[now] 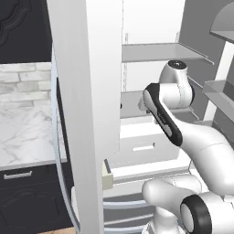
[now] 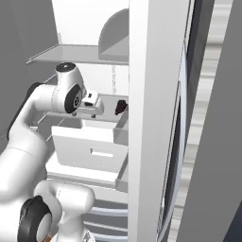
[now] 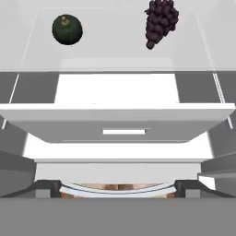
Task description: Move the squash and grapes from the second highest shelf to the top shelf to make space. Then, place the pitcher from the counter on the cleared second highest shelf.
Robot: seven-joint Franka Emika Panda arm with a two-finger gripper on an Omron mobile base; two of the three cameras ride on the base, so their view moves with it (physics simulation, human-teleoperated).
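hand view: white drawer (image 3: 123, 120) lies nearest, below the hand. beyond it, on the second highest shelf (image 3: 115, 53), the squash (image 3: 67, 29) sits far left, the grapes (image 3: 160, 20) far right, cluster hanging lengthwise toward the camera. gripper (image 2: 97, 105) jaws stand apart, empty.

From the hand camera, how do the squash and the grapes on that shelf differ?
The round, smooth, dark green squash is one compact ball with a small stem spot facing the camera; the bumpy dark purple grapes form a longer cluster that tapers at one end. The squash lies towards the left of that view, the grapes towards the right, well apart. Both rest on the same pale, translucent shelf, untouched.
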